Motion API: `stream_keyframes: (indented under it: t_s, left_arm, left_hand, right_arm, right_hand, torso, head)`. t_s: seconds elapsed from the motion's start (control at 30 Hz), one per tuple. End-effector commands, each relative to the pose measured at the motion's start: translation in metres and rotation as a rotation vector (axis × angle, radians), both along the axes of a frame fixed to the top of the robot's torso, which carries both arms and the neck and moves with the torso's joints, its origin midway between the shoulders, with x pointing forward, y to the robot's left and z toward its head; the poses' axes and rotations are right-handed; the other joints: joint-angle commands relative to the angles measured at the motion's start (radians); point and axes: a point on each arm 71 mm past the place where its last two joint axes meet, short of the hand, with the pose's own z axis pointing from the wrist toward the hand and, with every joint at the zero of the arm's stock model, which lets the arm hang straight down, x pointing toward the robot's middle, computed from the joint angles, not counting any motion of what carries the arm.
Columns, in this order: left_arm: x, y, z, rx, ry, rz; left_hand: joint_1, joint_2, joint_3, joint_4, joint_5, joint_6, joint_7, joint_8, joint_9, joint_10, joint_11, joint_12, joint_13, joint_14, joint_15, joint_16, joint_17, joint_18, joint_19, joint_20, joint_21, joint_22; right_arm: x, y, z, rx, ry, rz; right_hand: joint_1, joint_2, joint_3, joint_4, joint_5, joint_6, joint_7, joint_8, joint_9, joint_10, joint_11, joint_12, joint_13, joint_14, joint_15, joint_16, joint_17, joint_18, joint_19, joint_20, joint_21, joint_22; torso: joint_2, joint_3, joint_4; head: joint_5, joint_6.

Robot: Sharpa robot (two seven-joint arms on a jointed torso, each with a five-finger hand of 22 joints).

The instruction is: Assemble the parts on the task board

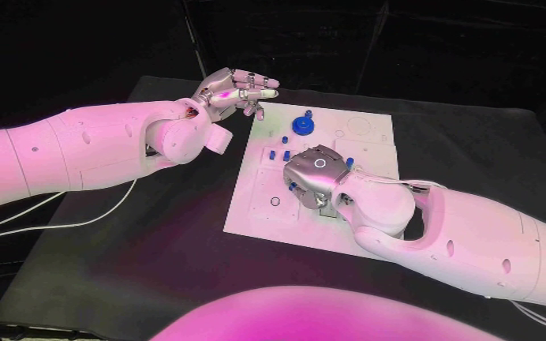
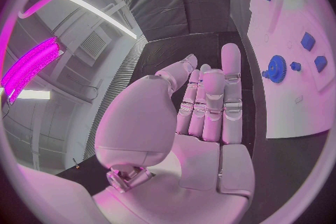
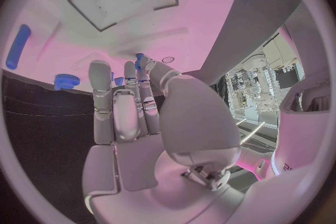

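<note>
The white task board (image 1: pixel 256 211) lay on the black tabletop (image 1: pixel 148 262). The right robot hand (image 1: pixel 316 171) hovered low over the board's middle, fingers held together and pointing down toward small blue parts (image 1: pixel 277 154) just beside its fingertips; whether it pinched one I could not tell. A blue gear (image 1: pixel 303 125) stood on the board just beyond that hand, between the two hands. The left robot hand (image 1: pixel 236 93) hung off the board's far left corner, fingers loosely extended and apart, holding nothing, with the gear (image 2: pixel 276 69) near its fingertips.
</note>
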Motion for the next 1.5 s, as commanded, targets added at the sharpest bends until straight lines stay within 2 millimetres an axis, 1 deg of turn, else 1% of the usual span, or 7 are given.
stream_keyframes:
  t_s: [0.03,0.53,0.7,0.97,1.37,1.43,1.5]
  left_arm:
    - [0.0003,-0.0008,0.0012,-0.002,-0.004,-0.007]
    - [0.0000,-0.0013,0.0012,-0.001,-0.002,-0.007]
    - [-0.0002,-0.0017,0.0014,-0.001,-0.002,-0.008]
    - [-0.0002,-0.0019,0.0017,-0.002,-0.002,-0.009]
    - [-0.0002,-0.0022,0.0019,-0.001,-0.002,-0.009]
    - [-0.0002,-0.0022,0.0020,-0.001,-0.002,-0.009]
    - [-0.0002,-0.0022,0.0020,-0.001,-0.002,-0.009]
  left_hand:
    - [-0.003,0.010,-0.004,0.001,0.004,0.002,-0.001,0.004,0.001,0.002,0.002,0.004,0.002,0.001,-0.007,0.004,-0.001,0.014,-0.001,-0.002,-0.005,-0.001]
    - [-0.003,0.011,-0.007,0.000,0.005,0.000,-0.001,0.004,0.000,-0.001,0.002,0.006,0.002,0.001,-0.007,0.004,-0.003,0.014,0.000,-0.003,-0.006,-0.002]
    - [-0.003,0.011,-0.007,0.000,0.005,0.000,-0.001,0.004,0.000,-0.001,0.002,0.006,0.002,0.001,-0.007,0.004,-0.003,0.014,0.000,-0.003,-0.006,-0.002]
    - [-0.003,0.011,-0.007,0.000,0.005,0.000,-0.001,0.004,0.000,-0.001,0.002,0.006,0.002,0.001,-0.007,0.004,-0.003,0.014,0.000,-0.003,-0.006,-0.002]
    - [-0.003,0.011,-0.007,0.000,0.005,0.000,-0.001,0.004,0.000,-0.001,0.002,0.006,0.002,0.001,-0.007,0.004,-0.003,0.014,0.000,-0.003,-0.006,-0.002]
    - [-0.003,0.011,-0.007,0.000,0.005,0.000,-0.001,0.004,0.000,-0.001,0.002,0.006,0.002,0.001,-0.007,0.004,-0.003,0.014,0.000,-0.003,-0.006,-0.002]
    - [-0.003,0.011,-0.007,0.000,0.005,0.000,-0.001,0.004,0.000,-0.001,0.002,0.006,0.002,0.001,-0.007,0.004,-0.003,0.014,0.000,-0.003,-0.006,-0.002]
  right_arm:
    - [-0.0014,0.0015,0.0017,0.023,0.006,0.019]
    - [0.0017,0.0009,-0.0014,0.023,0.034,0.014]
    - [0.0034,0.0001,-0.0026,0.022,0.038,0.011]
    - [0.0046,0.0001,-0.0036,0.020,0.045,0.010]
    - [0.0055,-0.0003,-0.0042,0.031,0.060,0.005]
    - [0.0054,-0.0008,-0.0032,0.045,0.057,0.004]
    - [0.0053,-0.0015,-0.0018,0.063,0.051,0.003]
  right_hand:
    - [-0.008,0.004,0.002,0.007,-0.006,0.005,0.000,-0.002,0.001,0.008,0.000,-0.007,-0.001,0.035,-0.008,0.002,0.001,-0.012,0.008,0.000,0.005,-0.001]
    - [-0.008,0.001,0.002,0.007,-0.007,0.002,0.001,-0.005,0.000,0.006,0.000,-0.009,-0.002,0.035,-0.008,0.003,0.002,-0.011,0.003,0.000,0.000,-0.011]
    - [-0.016,-0.011,0.004,0.018,-0.013,-0.021,0.012,-0.022,-0.005,-0.019,0.011,-0.029,-0.012,0.033,0.000,0.004,0.004,-0.008,-0.010,0.005,-0.015,-0.036]
    - [-0.017,-0.016,0.005,0.021,-0.016,-0.026,0.014,-0.026,-0.005,-0.024,0.014,-0.035,-0.015,0.032,0.003,0.003,0.002,-0.007,-0.012,0.007,-0.018,-0.041]
    - [-0.029,-0.046,0.002,0.039,-0.021,-0.050,0.027,-0.041,-0.005,-0.069,0.032,-0.070,-0.027,0.028,0.017,-0.004,-0.015,-0.005,-0.018,0.020,-0.029,-0.056]
    - [-0.033,-0.053,-0.001,0.044,-0.021,-0.063,0.030,-0.045,-0.006,-0.081,0.036,-0.077,-0.027,0.027,0.020,-0.005,-0.018,-0.004,-0.020,0.023,-0.032,-0.061]
    - [-0.034,-0.059,-0.005,0.048,-0.022,-0.078,0.029,-0.046,-0.007,-0.093,0.037,-0.083,-0.027,0.027,0.022,-0.006,-0.020,-0.004,-0.021,0.025,-0.034,-0.065]
  torso:
    - [0.000,-0.0001,0.0003]
    - [0.000,-0.0007,0.0006]
    - [0.001,-0.0006,0.0006]
    - [0.000,-0.0001,0.0000]
    - [0.000,-0.0002,0.0000]
    - [0.000,-0.0003,-0.0001]
    - [0.000,-0.0003,-0.0001]
  head:
    - [0.001,-0.002]
    - [0.002,-0.006]
    - [0.003,-0.008]
    - [0.003,-0.010]
    - [0.004,-0.011]
    - [0.004,-0.011]
    - [0.004,-0.011]
